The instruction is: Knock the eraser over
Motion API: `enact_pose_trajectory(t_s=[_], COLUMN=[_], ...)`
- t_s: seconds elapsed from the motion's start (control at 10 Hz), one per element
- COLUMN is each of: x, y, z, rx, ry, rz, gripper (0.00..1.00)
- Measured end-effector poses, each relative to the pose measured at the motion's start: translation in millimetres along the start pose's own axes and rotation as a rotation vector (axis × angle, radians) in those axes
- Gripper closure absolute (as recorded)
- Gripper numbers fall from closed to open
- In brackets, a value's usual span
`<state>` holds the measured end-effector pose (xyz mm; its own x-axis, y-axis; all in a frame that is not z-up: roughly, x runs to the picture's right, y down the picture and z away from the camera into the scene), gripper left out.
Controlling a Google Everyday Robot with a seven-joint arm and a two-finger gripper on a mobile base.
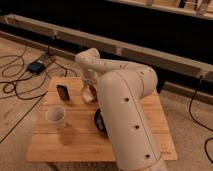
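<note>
The eraser (63, 93) is a small dark block with a brownish face, standing upright on the left part of the wooden table (75, 137). My gripper (88, 93) hangs at the end of the white arm (122, 107), just right of the eraser with a small gap between them. The arm bends over the table from the right and hides much of the gripper.
A white paper cup (55, 117) stands in front of the eraser near the table's left edge. A black round dish (100, 122) lies mid-table, half hidden by the arm. Black cables and a power brick (35, 66) lie on the floor at left.
</note>
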<state>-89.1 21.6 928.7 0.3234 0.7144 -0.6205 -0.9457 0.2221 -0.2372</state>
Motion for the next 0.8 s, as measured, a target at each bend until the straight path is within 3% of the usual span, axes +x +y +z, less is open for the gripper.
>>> enact_pose_trajectory(t_s=[0.3,0.6,0.8], x=[-4,-29,-50], y=[-3,-15,-7], z=[-3,-20,-28], rx=[0.012,0.073,0.096], ry=[-0.009,-0.059,-0.094], rz=[0.006,0.006,-0.028], gripper=[0.20,0.20,0.20])
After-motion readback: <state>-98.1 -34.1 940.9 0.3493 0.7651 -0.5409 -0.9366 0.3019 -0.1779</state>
